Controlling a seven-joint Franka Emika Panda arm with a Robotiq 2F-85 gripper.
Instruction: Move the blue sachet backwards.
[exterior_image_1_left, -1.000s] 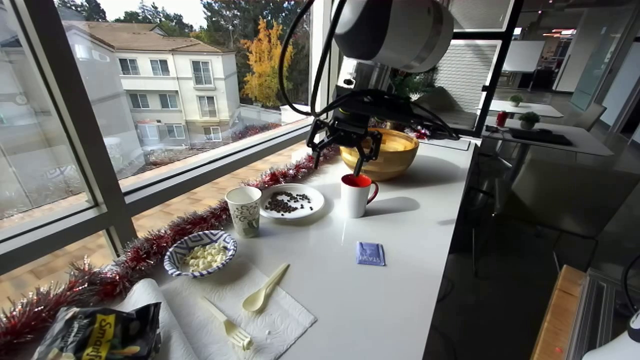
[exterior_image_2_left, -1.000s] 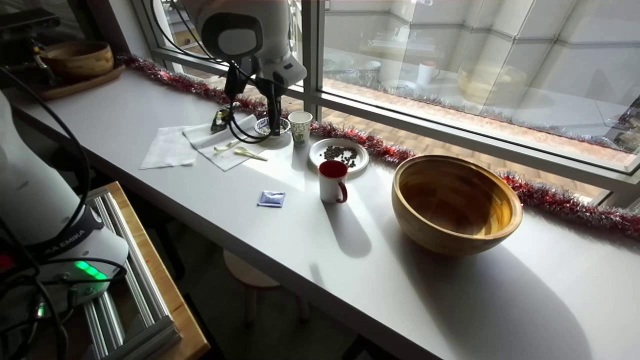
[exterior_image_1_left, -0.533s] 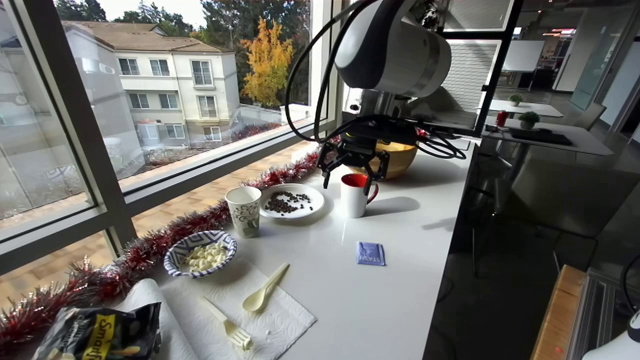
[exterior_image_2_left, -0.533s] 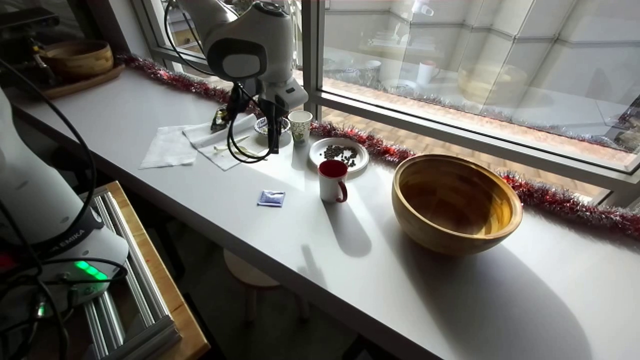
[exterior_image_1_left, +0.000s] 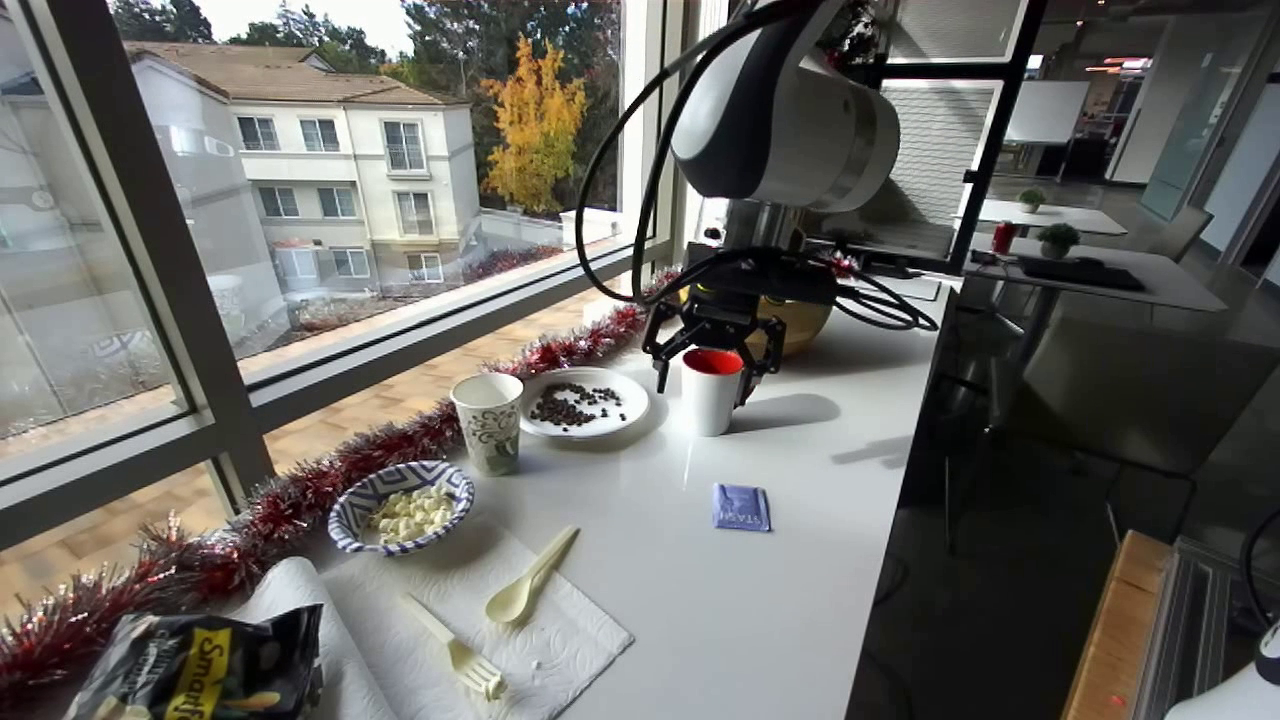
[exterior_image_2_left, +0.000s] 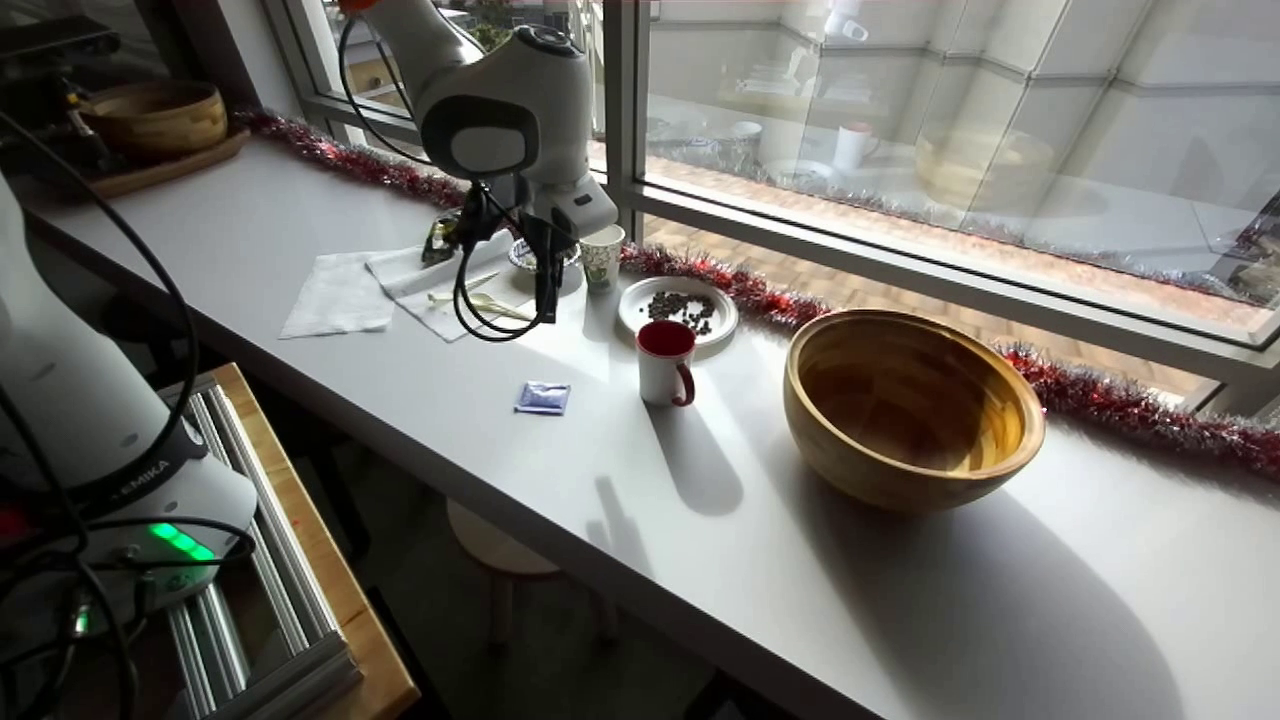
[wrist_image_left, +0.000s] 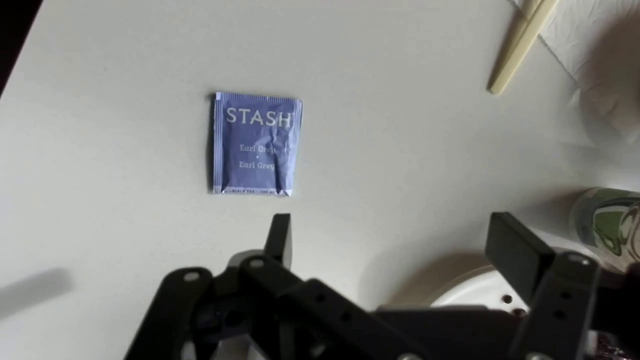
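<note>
The blue sachet lies flat on the white table in both exterior views (exterior_image_1_left: 741, 508) (exterior_image_2_left: 543, 398). In the wrist view the sachet (wrist_image_left: 256, 145) is near the upper middle, with its lettering facing up. My gripper (exterior_image_1_left: 703, 388) is open, points down and hangs above the table; in an exterior view it overlaps the mug. In an exterior view the arm partly hides the gripper (exterior_image_2_left: 547, 300). In the wrist view both fingers of the gripper (wrist_image_left: 392, 220) are spread with nothing between them. The sachet lies ahead of the left fingertip, apart from it.
A white mug with red inside (exterior_image_2_left: 660, 375) stands near the sachet. A white plate with dark beans (exterior_image_1_left: 632, 408), a paper cup (exterior_image_1_left: 490, 430) and a patterned bowl (exterior_image_1_left: 345, 522) stand along the window. A large wooden bowl (exterior_image_2_left: 880, 470) and a plastic spoon (exterior_image_1_left: 515, 600) are on the table.
My gripper has moved down and slightly to the right in an exterior view, staying open. It now covers the mug's handle there. The sachet has not moved.
</note>
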